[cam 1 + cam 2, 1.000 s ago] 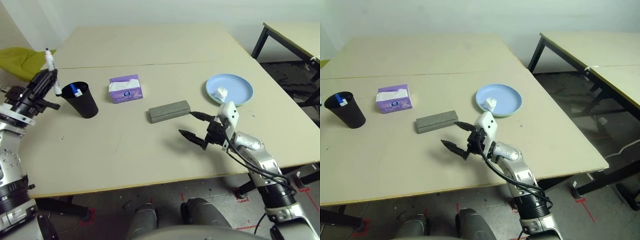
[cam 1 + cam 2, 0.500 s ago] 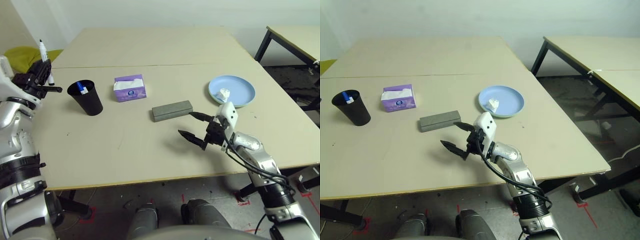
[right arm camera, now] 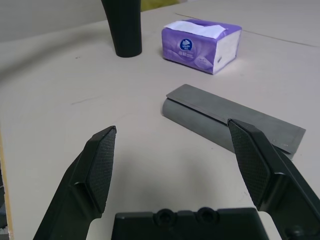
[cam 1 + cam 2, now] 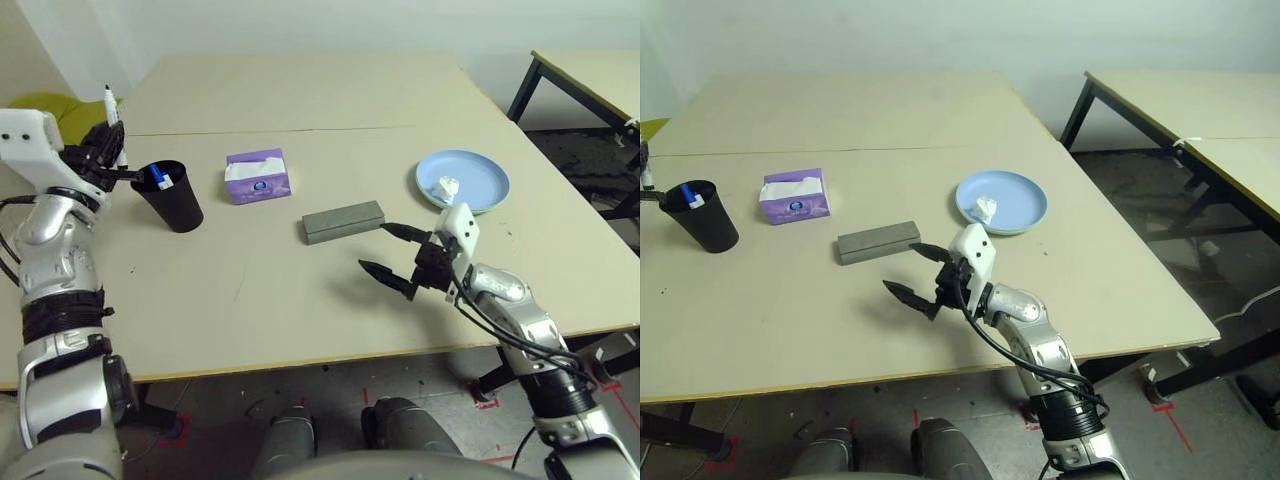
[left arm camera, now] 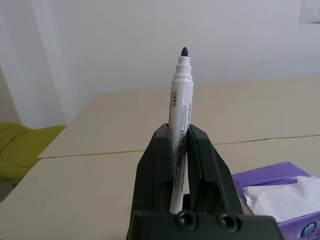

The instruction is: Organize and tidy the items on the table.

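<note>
L gripper [image 5: 179, 150] clamped on marker [image 5: 180, 115] beside cup [image 4: 167, 197] nr table's [image 4: 300, 300] left edge; misaligned drop tips cup; R gripper [image 4: 392, 250] wide apart, empty.

pale wall [image 4: 890, 35] behind; second beige table with black legs [image 4: 1185, 110] alongside; dark floor [image 4: 1140, 200] between.

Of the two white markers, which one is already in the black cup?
The blue-capped marker stands in the black cup. The other marker, black-tipped, is clamped upright in the left gripper, beside the cup.
</note>
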